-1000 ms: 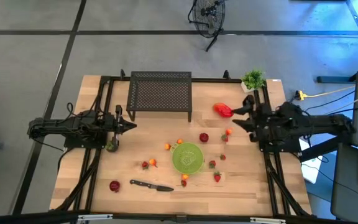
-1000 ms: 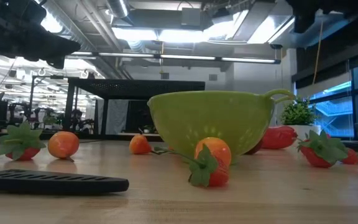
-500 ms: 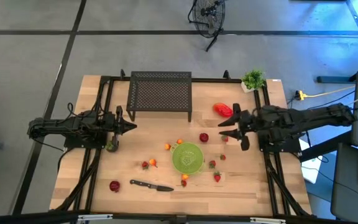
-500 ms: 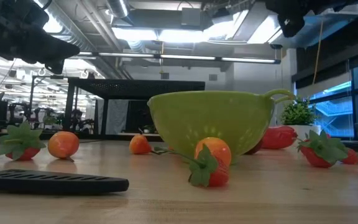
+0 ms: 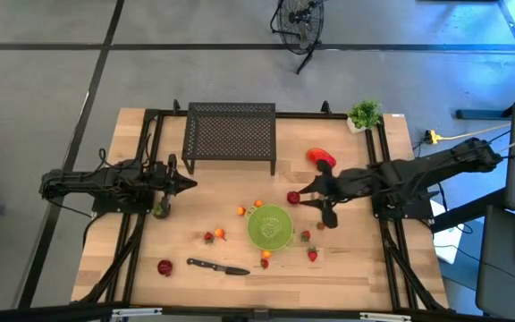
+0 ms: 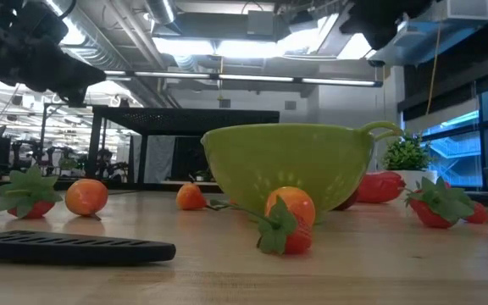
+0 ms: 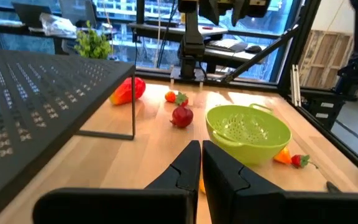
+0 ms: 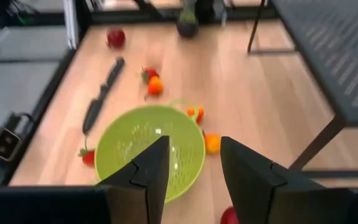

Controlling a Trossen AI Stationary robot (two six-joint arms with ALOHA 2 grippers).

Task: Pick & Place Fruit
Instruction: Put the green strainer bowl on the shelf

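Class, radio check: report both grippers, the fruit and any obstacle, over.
Left gripper shut, parked at table's left. Right gripper open, empty, beside dark red fruit. Green bowl empty. Nothing blocking.

The table [image 5: 356,259] is pale wood with a smooth, slightly shiny top. The green bowl [image 7: 248,130] looks like smooth plastic full of little holes, and the red fruit [image 7: 181,116] beside it is shiny (it looks like plastic too). The black shelf [image 5: 231,134] is dull metal mesh, and the knife handle [image 6: 66,246] is matt black.
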